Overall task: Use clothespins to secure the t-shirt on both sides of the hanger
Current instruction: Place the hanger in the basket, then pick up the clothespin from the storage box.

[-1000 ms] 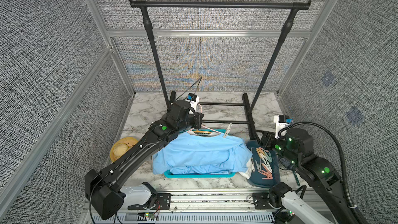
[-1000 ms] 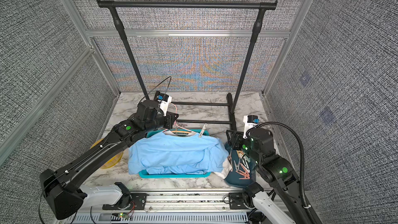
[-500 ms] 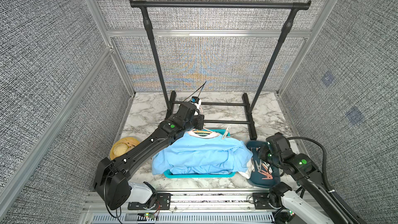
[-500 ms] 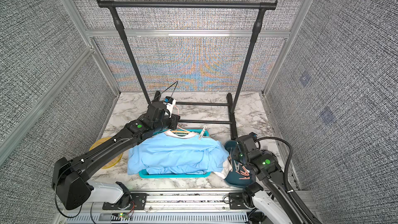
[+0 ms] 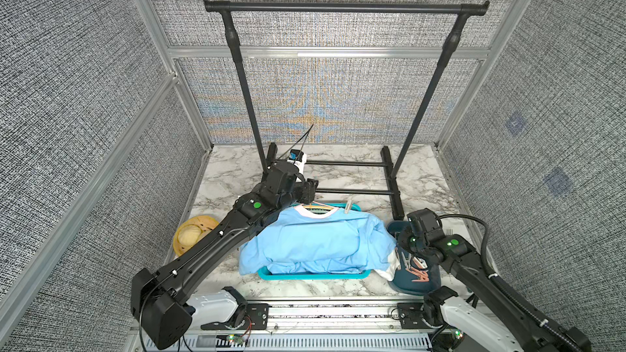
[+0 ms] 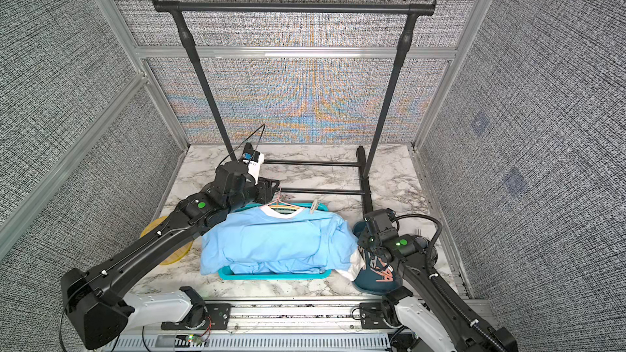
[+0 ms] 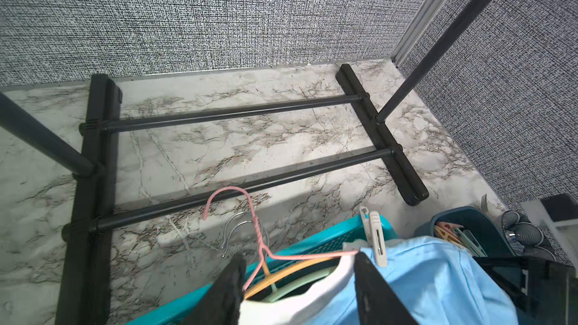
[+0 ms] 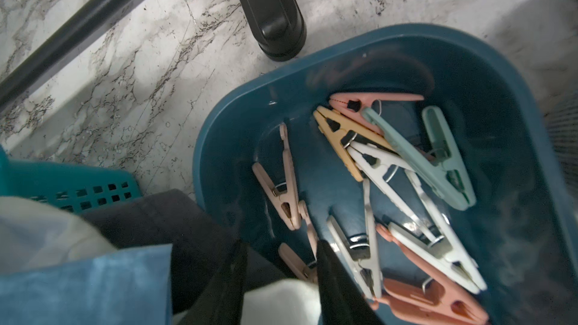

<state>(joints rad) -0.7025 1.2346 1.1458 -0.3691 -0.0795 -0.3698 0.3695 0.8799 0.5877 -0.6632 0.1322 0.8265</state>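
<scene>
Lowered since a second ago, my right jaws hang half-open, empty, over the clothespins [image 8: 406, 151] heaped in the blue tub [image 5: 406, 286] at four o'clock of the t-shirt [image 5: 318, 238]; left jaws, sprung wide around the hanger [image 7: 312, 256], sit farther off at twelve.

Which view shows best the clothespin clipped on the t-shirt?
The left wrist view: the clothespin is close and sharp, clipped on the t-shirt. Both top views show it tiny; the right wrist view misses it.
</scene>
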